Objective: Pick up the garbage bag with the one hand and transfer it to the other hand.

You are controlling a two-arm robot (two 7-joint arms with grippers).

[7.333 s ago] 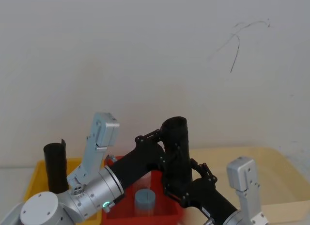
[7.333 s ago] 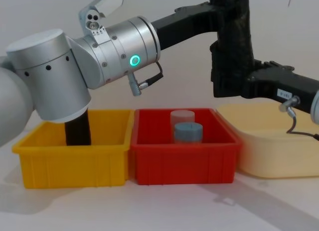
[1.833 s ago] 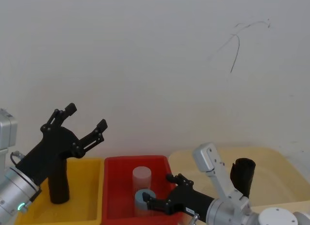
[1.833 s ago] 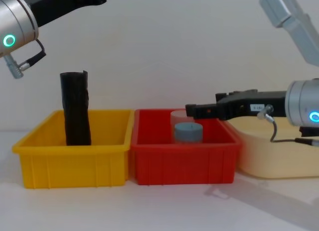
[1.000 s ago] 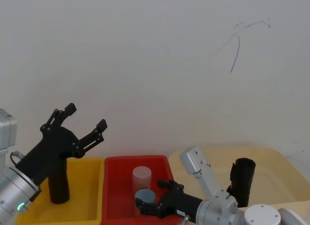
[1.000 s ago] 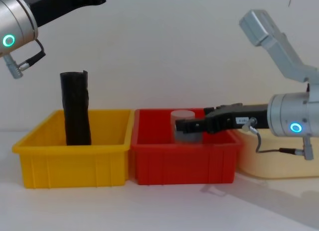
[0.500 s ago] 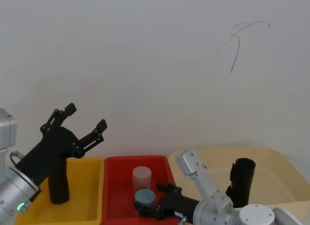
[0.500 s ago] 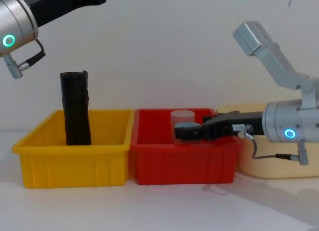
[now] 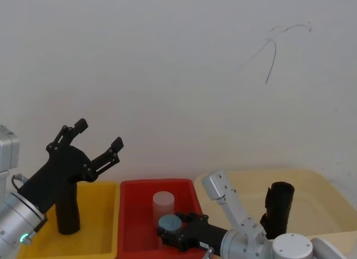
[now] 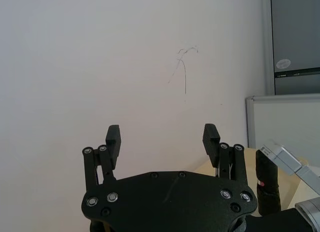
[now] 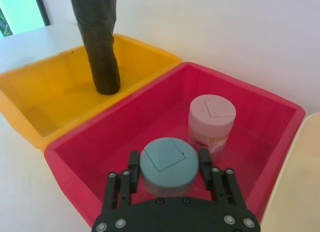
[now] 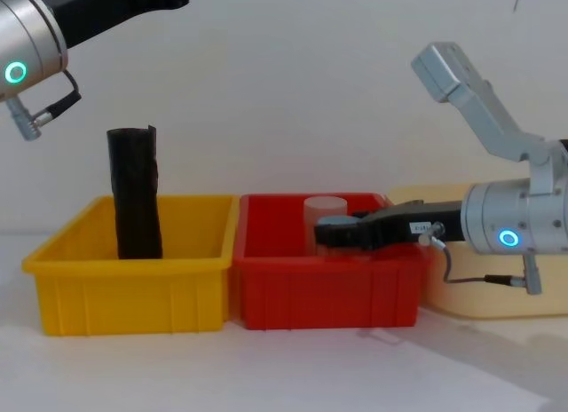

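Compared with half a second ago, we see that the right gripper (image 9: pixel 170 233) has reached a little further left inside the red bin (image 9: pixel 127 225), and the blue-lidded jar (image 9: pixel 170 222) now sits between its fingers; earlier the jar was already between them. Seven seconds ago both grippers held one black roll high above the bins. Now that roll, the garbage bag (image 9: pixel 277 210), stands upright in the beige tub (image 9: pixel 318 186) on the right, and nothing holds it.

In the right wrist view the right gripper's fingers (image 11: pixel 133 164) stand on both sides of the jar (image 11: pixel 166 165), very close to its wall. We cannot tell whether they press it or only frame it. The pink-lidded jar (image 11: pixel 211 123) stands just behind, touching nothing of the gripper as far as we see. In the chest view this gripper (image 12: pixel 333 233) lies level over the near part of the red bin (image 12: pixel 326 292), with its white label facing us.

The left gripper (image 9: pixel 97 142) has not moved. It hangs high above the yellow bin (image 9: pixel 106 225) with the fingers spread wide and nothing between them; the left wrist view shows the same wide gap (image 10: pixel 161 142). The second black roll (image 12: pixel 135 193) stands in the yellow bin below it.
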